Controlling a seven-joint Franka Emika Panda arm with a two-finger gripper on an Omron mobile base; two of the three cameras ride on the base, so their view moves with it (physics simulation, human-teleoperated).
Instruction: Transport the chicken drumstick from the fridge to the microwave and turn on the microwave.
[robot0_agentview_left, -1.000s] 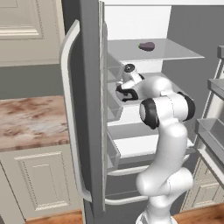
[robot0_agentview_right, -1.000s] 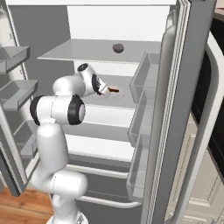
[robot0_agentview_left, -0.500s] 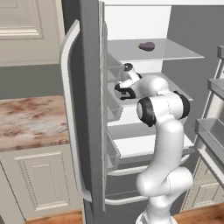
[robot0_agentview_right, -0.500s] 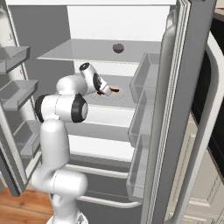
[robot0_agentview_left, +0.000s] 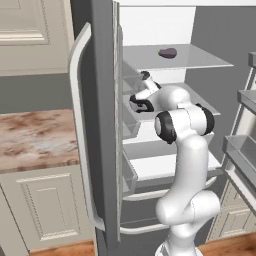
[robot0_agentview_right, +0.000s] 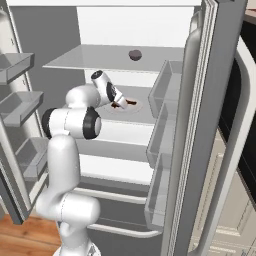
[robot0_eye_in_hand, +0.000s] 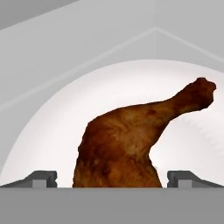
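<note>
Fridge (robot0_agentview_right: 210, 125) interior — unlabelled; open hand (robot0_eye_in_hand: 112, 177) straddles chicken drumstick (robot0_eye_in_hand: 131, 140) on plate (robot0_eye_in_hand: 43, 131).

From my left base view I looked forward and down from behind the arm's left side into the open fridge (robot0_agentview_left: 165, 75), the arm rising at five o'clock. My right base view faced the same shelves from behind the arm's right, the arm rising at seven o'clock. The hand view sat very close over the chicken drumstick (robot0_eye_in_hand: 131, 140) on its white plate (robot0_eye_in_hand: 52, 127), which only the right base view also took in.
</note>
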